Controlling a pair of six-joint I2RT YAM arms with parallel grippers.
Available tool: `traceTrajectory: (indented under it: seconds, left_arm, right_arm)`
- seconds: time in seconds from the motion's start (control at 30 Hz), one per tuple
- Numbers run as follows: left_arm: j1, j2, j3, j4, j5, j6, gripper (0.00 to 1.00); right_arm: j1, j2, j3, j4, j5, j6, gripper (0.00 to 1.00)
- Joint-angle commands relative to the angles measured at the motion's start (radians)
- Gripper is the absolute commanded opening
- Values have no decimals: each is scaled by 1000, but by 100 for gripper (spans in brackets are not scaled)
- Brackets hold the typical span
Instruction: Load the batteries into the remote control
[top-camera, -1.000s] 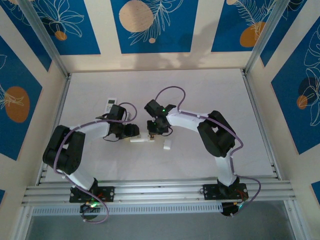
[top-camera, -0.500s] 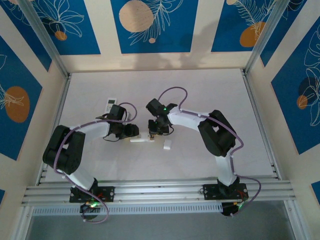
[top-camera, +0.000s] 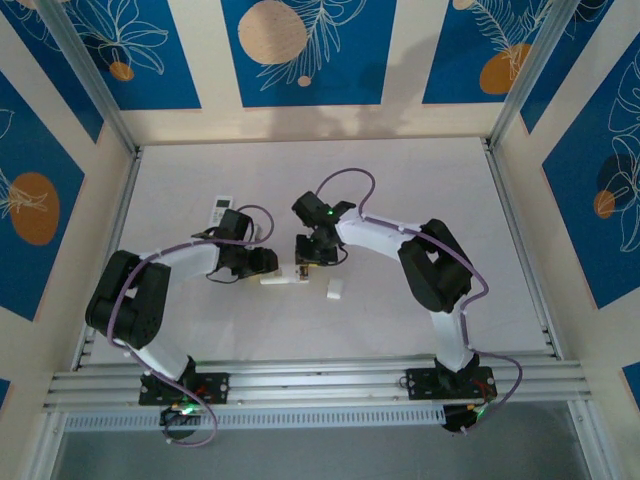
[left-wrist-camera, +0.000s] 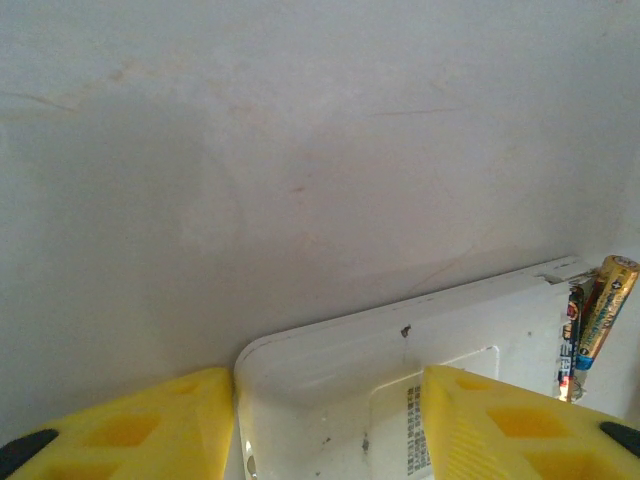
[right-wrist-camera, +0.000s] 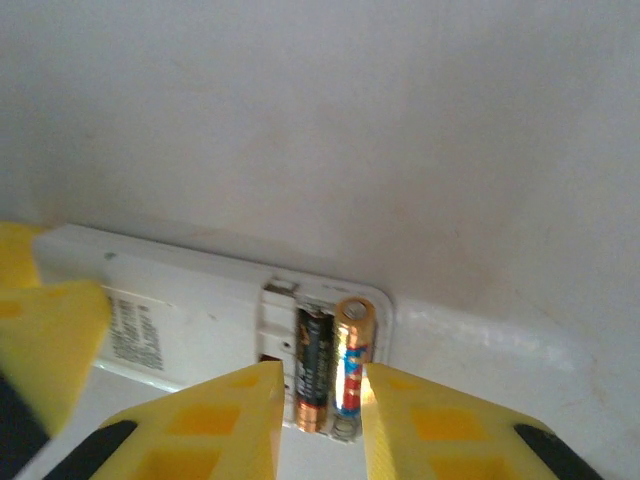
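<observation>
**Position of parts.** The white rectangular plastic remote control (right-wrist-camera: 180, 310) lies back-up on the pale grey bench (right-wrist-camera: 420, 120). Its long axis runs from one arm toward the other. Two slim cylindrical batteries (right-wrist-camera: 352, 365), one black and one coppery-orange, sit side by side in the open compartment at the end toward the right arm.

**Right gripper.** The right gripper (right-wrist-camera: 322, 378) hovers directly over the near ends of the batteries, whose long axes point back toward it. Its jaws stand slightly apart, with nothing pinched between them.

**Left gripper.** The left gripper (left-wrist-camera: 325, 385) straddles the opposite end of the remote control. One finger is against the end edge and the other is over the back face. From this angle it cannot be told whether the jaws clamp the remote control or only brace it.

**Coming move.** The right arm is the nearer to the batteries. The far end of the coppery-orange battery appears to ride higher than the black one, so it is probably not fully seated. A short downward press from the right gripper is the likely requirement.
</observation>
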Motion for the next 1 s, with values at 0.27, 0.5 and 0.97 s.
traceTrajectory:
  seconds: [0.27, 0.5, 0.97]
  left_arm:
    - [-21, 15, -4, -3, 47, -10, 53]
    - [-21, 17, -1, 1, 48, -14, 53]
    - [-21, 21, -1, -2, 46, -19, 53]
  right_arm:
    - [6, 58, 23, -33, 47, -21, 24]
    - [8, 65, 24, -32, 43, -15, 17]
    - [-14, 30, 4, -38, -57, 24, 16]
